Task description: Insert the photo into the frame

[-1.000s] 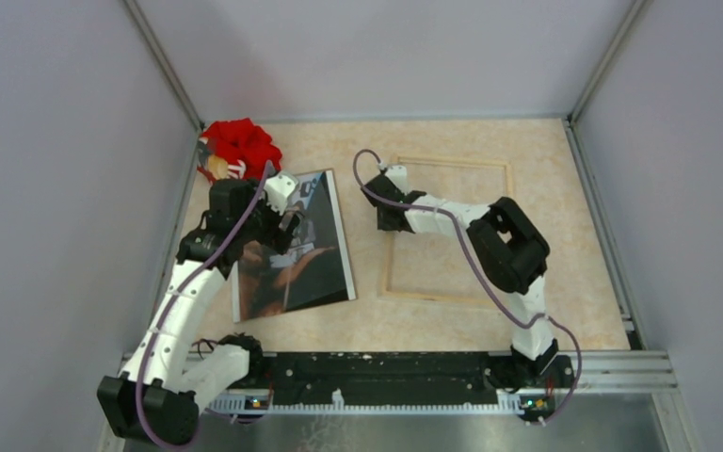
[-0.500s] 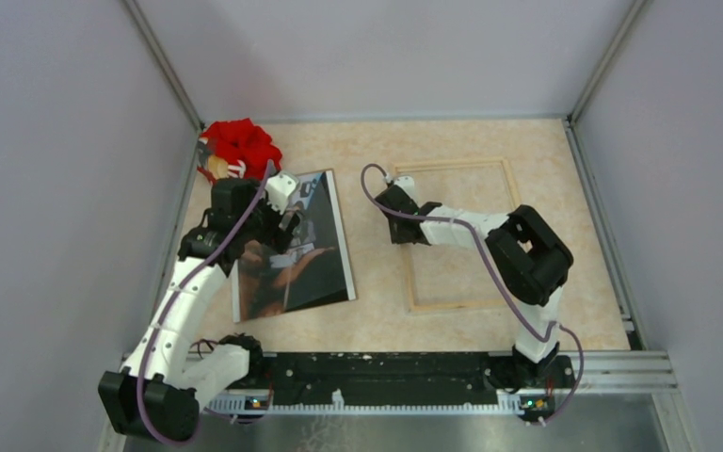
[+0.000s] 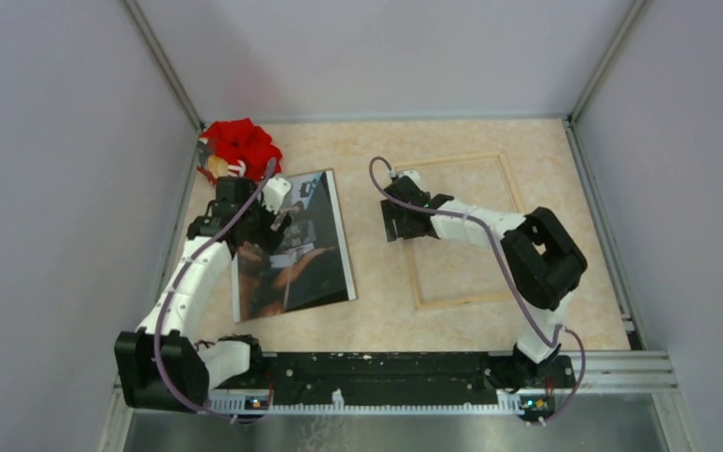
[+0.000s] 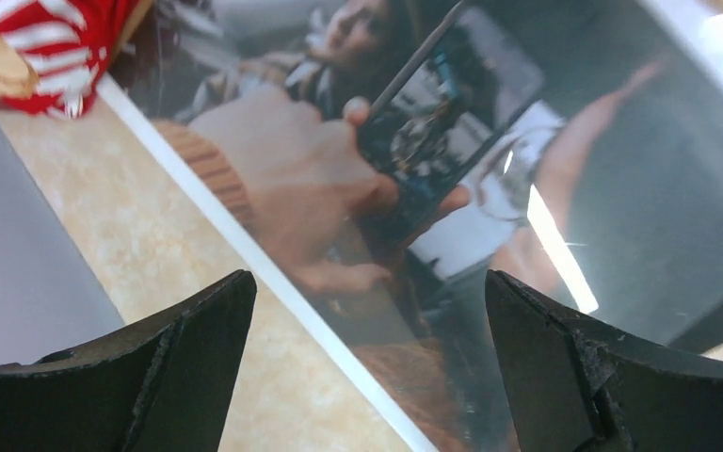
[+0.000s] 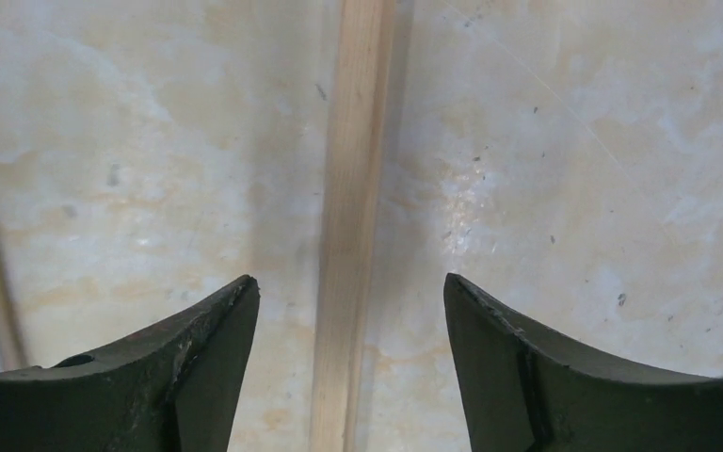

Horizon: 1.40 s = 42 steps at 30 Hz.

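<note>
The photo (image 3: pixel 297 259) lies face up on the left of the table, a dark glossy print with a white border (image 4: pixel 273 282). My left gripper (image 3: pixel 273 226) hovers open over its left edge; in the left wrist view the gripper (image 4: pixel 367 282) straddles that border, one finger over bare table, the other over the print. The frame (image 3: pixel 518 212) lies wood side up at centre right, slightly turned. My right gripper (image 3: pixel 398 224) stands open over its left rail; the rail (image 5: pixel 353 188) runs between the jaws of the gripper (image 5: pixel 348 281), touching neither finger.
A red and white bundle (image 3: pixel 240 146) sits in the back left corner, just beyond the photo, also in the left wrist view (image 4: pixel 47 38). Grey walls close the table (image 3: pixel 377 325) on three sides. A black rail with the arm bases runs along the near edge.
The frame has slid right and turned slightly while the right gripper held its left rail; the right jaws have now opened off it. The left arm has shifted a little downward.
</note>
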Tool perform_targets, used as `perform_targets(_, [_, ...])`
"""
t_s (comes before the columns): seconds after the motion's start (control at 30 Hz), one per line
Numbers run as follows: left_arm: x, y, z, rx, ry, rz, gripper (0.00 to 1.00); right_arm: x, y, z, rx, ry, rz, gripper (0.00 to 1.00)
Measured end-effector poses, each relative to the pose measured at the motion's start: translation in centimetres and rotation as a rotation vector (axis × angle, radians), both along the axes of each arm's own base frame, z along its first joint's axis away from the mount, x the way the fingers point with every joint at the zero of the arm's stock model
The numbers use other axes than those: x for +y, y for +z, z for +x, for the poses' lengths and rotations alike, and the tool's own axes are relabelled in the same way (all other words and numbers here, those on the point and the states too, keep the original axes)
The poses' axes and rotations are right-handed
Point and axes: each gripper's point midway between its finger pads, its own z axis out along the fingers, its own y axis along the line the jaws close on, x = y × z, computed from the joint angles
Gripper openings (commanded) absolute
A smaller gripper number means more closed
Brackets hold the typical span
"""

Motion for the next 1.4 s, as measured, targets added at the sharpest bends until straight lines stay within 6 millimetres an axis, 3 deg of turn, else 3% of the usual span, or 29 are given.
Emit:
perform_targets(0.17, [4.7, -3.5, 0.9, 0.079, 0.1, 0.093, 0.99, 1.9, 5.1, -1.1, -0.012, 0.026, 0.178, 0.74])
perform_targets(0.3, [9.5, -4.9, 0.9, 0.113, 0.211, 0.164, 0.98, 5.3, 9.8, -2.7, -0.018, 0.103, 0.391, 0.73])
perform_targets(0.37, [11.5, -5.3, 0.9, 0.124, 0.257, 0.204, 0.97, 7.1, 10.8, -3.6, 0.001, 0.157, 0.474, 0.72])
perform_targets(0.47, [13.7, -6.3, 0.6, 0.159, 0.311, 0.257, 0.96, 8.7, 9.9, -5.2, 0.074, 0.212, 0.538, 0.7])
perform_targets(0.63, [16.7, -6.5, 0.8, 0.16, 0.381, 0.355, 0.92, 10.1, 5.9, -7.2, 0.22, 0.249, 0.572, 0.69])
perform_targets(0.83, [19.4, -7.0, 0.7, 0.119, 0.44, 0.502, 0.9, 11.4, 3.6, -8.2, 0.315, 0.263, 0.624, 0.68])
perform_targets(1.1, [19.9, -10.8, -0.2, 0.207, 0.457, 0.524, 0.9, 13.2, 2.2, -8.3, 0.363, 0.274, 0.699, 0.67])
perform_targets(1.3, [19.5, -11.1, 0.0, 0.2, 0.465, 0.491, 0.89, 13.2, 0.5, -9.3, 0.42, 0.257, 0.72, 0.66])
perform_targets(1.4, [19.1, -11.2, 0.3, 0.192, 0.462, 0.457, 0.88, 13.4, 0.6, -9.4, 0.426, 0.262, 0.741, 0.66])
